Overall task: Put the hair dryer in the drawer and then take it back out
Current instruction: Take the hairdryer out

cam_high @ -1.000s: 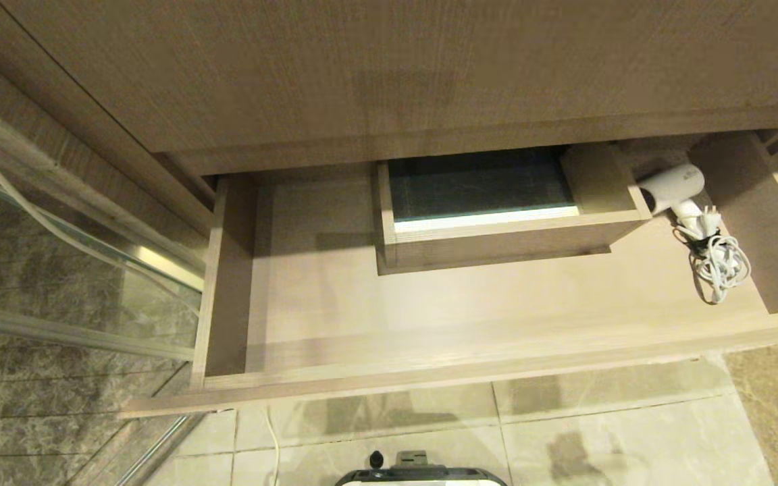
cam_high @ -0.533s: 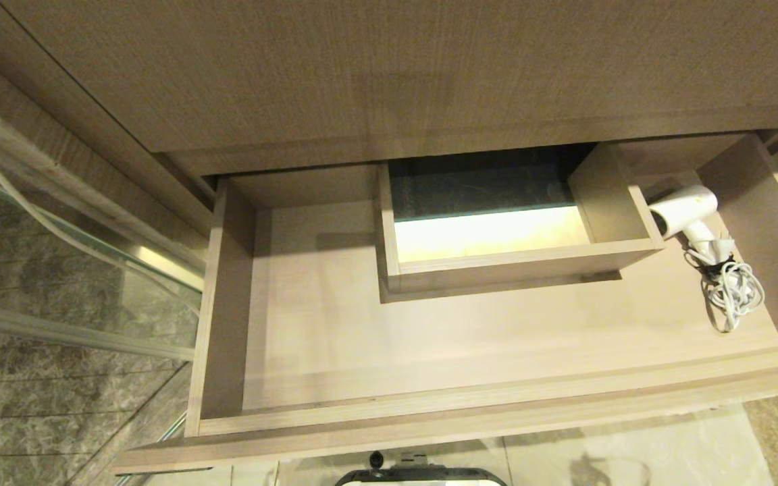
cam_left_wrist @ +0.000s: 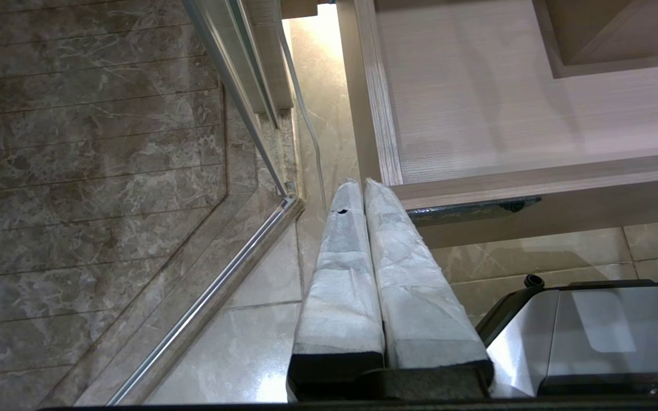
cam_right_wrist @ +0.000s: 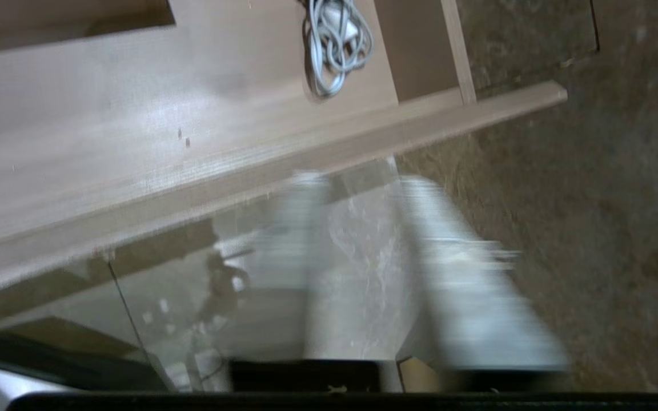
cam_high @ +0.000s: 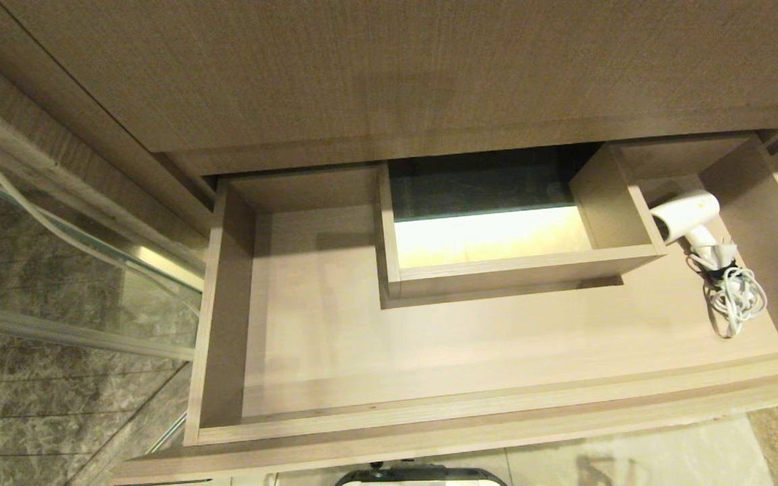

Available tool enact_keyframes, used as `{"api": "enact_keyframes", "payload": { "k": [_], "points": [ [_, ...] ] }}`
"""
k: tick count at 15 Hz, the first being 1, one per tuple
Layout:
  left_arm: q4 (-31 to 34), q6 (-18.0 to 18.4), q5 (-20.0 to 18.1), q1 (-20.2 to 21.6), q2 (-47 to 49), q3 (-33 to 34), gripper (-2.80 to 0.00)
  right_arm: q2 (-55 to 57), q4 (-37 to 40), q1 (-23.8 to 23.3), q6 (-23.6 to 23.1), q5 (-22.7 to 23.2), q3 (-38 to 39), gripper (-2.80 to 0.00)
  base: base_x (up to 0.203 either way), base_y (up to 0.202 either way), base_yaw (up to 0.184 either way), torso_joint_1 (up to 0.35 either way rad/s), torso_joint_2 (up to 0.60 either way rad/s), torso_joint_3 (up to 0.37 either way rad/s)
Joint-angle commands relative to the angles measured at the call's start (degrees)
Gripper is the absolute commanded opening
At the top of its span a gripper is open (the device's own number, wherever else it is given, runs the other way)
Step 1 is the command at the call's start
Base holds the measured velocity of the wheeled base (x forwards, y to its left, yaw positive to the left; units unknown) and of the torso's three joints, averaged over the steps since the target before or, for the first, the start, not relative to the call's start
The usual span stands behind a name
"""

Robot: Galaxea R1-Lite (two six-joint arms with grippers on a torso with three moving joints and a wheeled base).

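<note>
The right gripper [cam_right_wrist: 357, 188] hangs empty with fingers apart over the floor just outside the drawer [cam_high: 497, 412], the left gripper [cam_left_wrist: 363, 188] stays pressed closed, and the hair dryer [cam_high: 686, 219] lies in the drawer's right back corner.

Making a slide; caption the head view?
Hair dryer lying at the right end of the open drawer.

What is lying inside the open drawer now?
Inside the drawer lies the hair dryer with its bundled cord, at the right end. The dryer's underside is hidden.
</note>
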Motion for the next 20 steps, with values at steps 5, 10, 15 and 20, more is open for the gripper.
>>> {"api": "enact_keyframes", "payload": {
  "k": [5, 10, 15, 20],
  "points": [
    [-0.01, -0.01, 0.00, 0.01, -0.02, 0.09, -2.80, 14.19, -6.93, -4.16, -0.21, -0.87, -4.80, -2.80, 0.000, 0.000, 0.000, 0.000, 0.00, 0.000],
    [-0.01, -0.01, 0.00, 0.01, -0.02, 0.09, -2.80, 28.57, -10.09, -8.00, 0.61, -4.33, -11.69, -1.76, 0.000, 0.000, 0.000, 0.000, 0.00, 0.000],
    [-0.01, -0.01, 0.00, 0.01, -0.02, 0.00, -2.80, 41.45, -13.90, -9.07, 0.08, -4.20, -24.21, 0.00, 0.000, 0.000, 0.000, 0.000, 0.00, 0.000],
    [-0.01, -0.01, 0.00, 0.01, -0.02, 0.09, -2.80, 50.17, -15.61, -9.23, -7.54, 7.67, -31.15, 0.00, 0.000, 0.000, 0.000, 0.000, 0.00, 0.000]
  ]
}}
